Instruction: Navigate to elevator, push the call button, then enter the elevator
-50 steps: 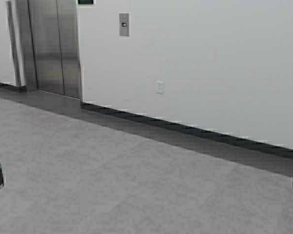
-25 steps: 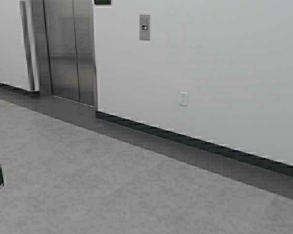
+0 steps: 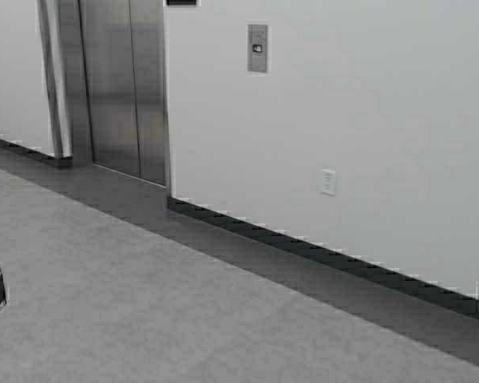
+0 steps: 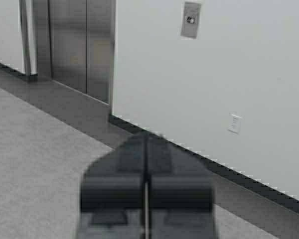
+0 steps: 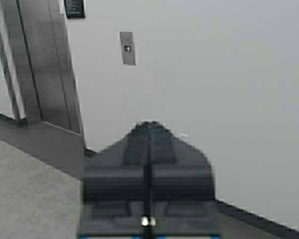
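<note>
The robot has driven, seemingly closer: elevator [image 3: 126, 88] and call button [image 3: 258, 48] shifted rightward.

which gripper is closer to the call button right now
Neither clearly: both are far back from it. The call button is on the wall ahead; the left gripper and right gripper are shut, tucked at the robot's sides, the button between them.

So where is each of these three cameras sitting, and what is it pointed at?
High view: on the robot's frame, above and behind the arms, looking down the hallway floor at the closed elevator and call button; only arm edges show at both sides.
Left wrist view: on the left arm, facing the same wall; the left gripper, fingers shut, fills the foreground.
Right wrist view: on the right arm, aimed near the button; the right gripper, fingers shut, in the foreground.
All three share the elevator and call button.
</note>
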`<state>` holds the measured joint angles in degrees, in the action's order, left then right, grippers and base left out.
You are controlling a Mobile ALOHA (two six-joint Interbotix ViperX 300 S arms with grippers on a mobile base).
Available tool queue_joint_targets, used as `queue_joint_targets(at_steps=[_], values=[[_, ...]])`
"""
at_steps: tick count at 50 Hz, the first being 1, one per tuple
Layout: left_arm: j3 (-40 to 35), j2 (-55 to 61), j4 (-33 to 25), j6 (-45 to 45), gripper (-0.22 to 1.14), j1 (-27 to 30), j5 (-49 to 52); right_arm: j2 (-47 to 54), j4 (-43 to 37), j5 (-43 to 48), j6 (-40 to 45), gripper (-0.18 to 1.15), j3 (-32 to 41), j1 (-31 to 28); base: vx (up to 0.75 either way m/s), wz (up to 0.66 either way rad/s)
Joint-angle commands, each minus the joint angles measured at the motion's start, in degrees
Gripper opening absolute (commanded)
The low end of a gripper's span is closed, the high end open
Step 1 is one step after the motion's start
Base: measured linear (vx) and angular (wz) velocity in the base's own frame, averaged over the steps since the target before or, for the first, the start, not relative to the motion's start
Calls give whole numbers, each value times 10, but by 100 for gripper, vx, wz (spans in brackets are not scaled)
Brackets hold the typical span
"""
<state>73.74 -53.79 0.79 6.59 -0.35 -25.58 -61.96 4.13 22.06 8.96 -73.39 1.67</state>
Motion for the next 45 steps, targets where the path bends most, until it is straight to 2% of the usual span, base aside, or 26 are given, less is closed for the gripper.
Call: queue_joint_targets(at_steps=[1,22,45], values=[[-14,4,1,0,2,0,-4,-4,0,4,2,5,8,0,70,15],[-11,3,0,1,2,0,-4,-25,0,1,0,5,-3,0,72,17],[3,-5,0,2,2,0,-6,-29,0,0,1,5,-8,0,69,0]])
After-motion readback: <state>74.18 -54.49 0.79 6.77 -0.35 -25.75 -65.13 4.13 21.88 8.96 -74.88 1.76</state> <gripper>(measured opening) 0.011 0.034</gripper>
